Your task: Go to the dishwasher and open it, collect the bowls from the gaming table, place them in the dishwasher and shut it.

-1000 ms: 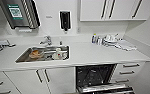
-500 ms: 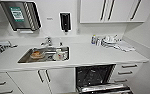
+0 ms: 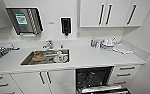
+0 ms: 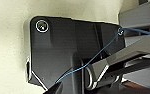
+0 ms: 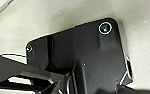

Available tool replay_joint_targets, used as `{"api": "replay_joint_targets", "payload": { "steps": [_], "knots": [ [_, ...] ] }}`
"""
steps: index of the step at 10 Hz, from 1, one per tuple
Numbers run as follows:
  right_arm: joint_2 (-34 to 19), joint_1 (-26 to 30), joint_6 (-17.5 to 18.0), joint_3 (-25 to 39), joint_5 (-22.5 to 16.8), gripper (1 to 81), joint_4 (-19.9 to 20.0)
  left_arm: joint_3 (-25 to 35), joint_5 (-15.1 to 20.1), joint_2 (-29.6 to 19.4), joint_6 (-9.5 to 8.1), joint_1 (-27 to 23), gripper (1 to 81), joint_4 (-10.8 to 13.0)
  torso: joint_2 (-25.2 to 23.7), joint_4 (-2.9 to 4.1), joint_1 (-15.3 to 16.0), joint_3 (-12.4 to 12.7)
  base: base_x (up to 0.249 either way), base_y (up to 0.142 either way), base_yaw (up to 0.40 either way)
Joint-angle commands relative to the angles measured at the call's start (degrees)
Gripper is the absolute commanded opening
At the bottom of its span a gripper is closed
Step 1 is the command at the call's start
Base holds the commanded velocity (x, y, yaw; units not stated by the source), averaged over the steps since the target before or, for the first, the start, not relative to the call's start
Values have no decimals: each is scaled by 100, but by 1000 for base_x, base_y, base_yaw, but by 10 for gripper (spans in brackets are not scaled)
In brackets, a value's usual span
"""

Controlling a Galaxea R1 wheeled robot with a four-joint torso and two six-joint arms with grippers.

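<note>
The dishwasher stands open under the white counter, right of the sink. Its inside is dark, and a pale rack or door edge juts out at the bottom of the head view. The gaming table is out of view. In both wrist views I see the robot's own dark plate and jointed bar above a pale speckled floor.
A steel sink holds white crockery and an orange-filled dish. Bottles and dishes crowd the counter's back right. White drawers flank the dishwasher, with cabinet doors to its left. A side wall closes in on the right.
The whole head picture has slid down a little, so the camera has moved. Nothing on the counter or in the dishwasher has shifted.
</note>
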Motion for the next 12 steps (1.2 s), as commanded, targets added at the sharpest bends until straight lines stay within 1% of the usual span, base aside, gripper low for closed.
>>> {"api": "replay_joint_targets", "payload": {
  "steps": [1, 3, 6, 8, 9, 10, 12],
  "knots": [
    [107, 91, -14, -406, -193, 811, -90, -303, 325, 178, 25, -68, 811, 63, 560, 0, -361, 231, 0, 0, 0],
    [353, 74, -14, -750, -193, 811, -90, -646, 325, 389, 25, -68, 811, 54, 964, 0, -627, 373, 0, 0, 0],
    [617, 65, -14, -1207, -193, 811, -64, -963, 325, 626, 25, -59, 811, 10, 1574, 0, -1036, 579, 0, 0, 0],
    [688, 39, -14, -1331, -193, 811, -64, -1112, 325, 705, 25, -59, 811, 1, 2006, 0, -1317, 714, 0, 0, 0],
    [723, 38, -15, -1366, -193, 811, -64, -1165, 325, 732, 25, -59, 811, 1, 2216, 0, -1456, 719, 0, 0, 0],
    [766, 38, -23, -1444, -193, 811, -64, -1209, 325, 749, 25, -59, 811, -7, 2415, 0, -1584, 596, 0, 0, 0],
    [828, 30, -23, -1542, -193, 811, -64, -1218, 325, 749, 25, -59, 811, -7, 2824, 0, -1853, 625, 0, 0, 0]
  ]
}}
